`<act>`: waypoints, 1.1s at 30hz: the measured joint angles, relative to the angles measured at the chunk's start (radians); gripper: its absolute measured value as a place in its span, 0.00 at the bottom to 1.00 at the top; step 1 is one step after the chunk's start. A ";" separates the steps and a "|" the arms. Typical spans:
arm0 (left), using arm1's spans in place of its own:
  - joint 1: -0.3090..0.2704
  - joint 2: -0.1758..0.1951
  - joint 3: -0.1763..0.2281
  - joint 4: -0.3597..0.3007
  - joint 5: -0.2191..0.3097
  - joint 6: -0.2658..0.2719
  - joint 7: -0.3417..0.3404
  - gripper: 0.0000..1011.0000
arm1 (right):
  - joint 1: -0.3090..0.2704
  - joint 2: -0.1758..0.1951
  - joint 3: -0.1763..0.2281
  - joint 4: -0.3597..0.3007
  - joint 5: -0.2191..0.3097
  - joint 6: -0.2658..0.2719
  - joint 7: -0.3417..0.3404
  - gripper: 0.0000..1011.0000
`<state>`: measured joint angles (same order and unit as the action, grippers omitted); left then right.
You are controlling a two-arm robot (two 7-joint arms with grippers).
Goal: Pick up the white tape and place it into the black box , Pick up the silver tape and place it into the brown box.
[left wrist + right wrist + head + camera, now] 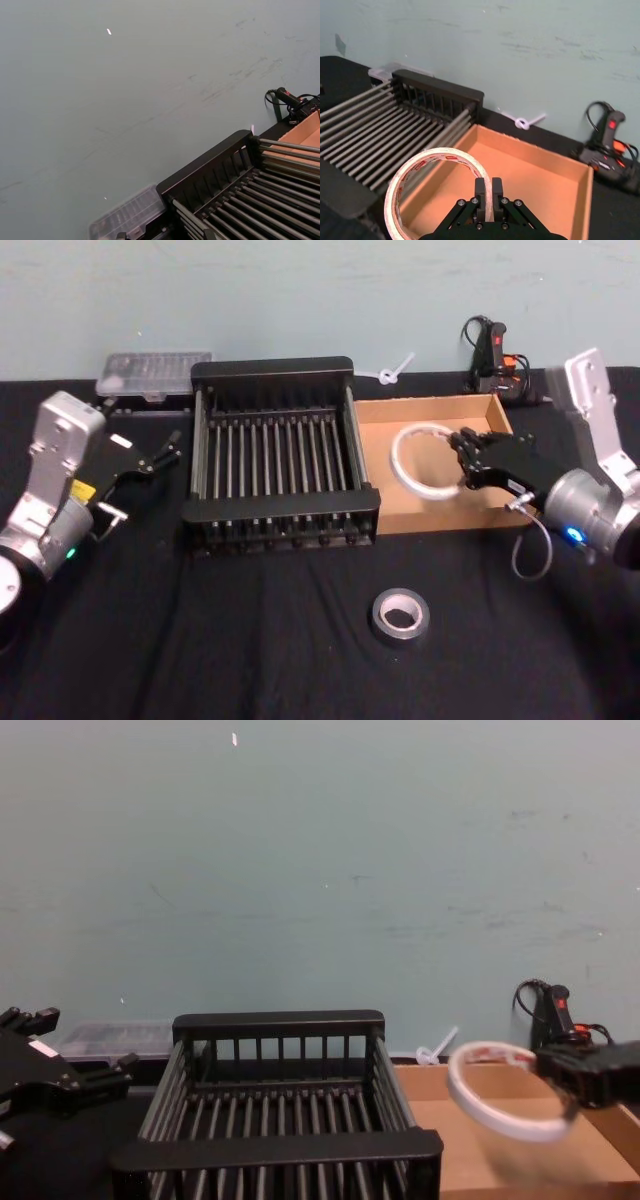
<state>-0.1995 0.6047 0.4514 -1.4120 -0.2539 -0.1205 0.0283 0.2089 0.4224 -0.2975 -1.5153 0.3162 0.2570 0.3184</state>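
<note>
My right gripper is shut on the rim of the white tape, holding the roll tilted in the air over the brown box. In the right wrist view the fingers pinch the tape's band, with the brown box below and the black box beyond. The black box stands left of the brown one. The silver tape lies flat on the black cloth in front of both boxes. My left gripper rests open at the far left, beside the black box.
A clear plastic case lies behind the black box at the back left. A black and orange glue gun and a white tie sit behind the brown box, against the wall.
</note>
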 joint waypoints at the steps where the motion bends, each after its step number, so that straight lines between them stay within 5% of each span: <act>1: 0.000 0.000 0.000 0.000 0.000 0.000 0.000 0.99 | 0.014 -0.009 -0.007 0.007 -0.005 0.002 0.002 0.09; 33: 0.000 0.000 0.000 0.000 0.000 0.000 0.000 0.99 | 0.212 -0.175 -0.157 0.184 -0.097 0.022 0.032 0.09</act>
<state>-0.1996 0.6047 0.4514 -1.4119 -0.2539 -0.1205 0.0283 0.4207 0.2475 -0.4542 -1.3311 0.2190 0.2786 0.3506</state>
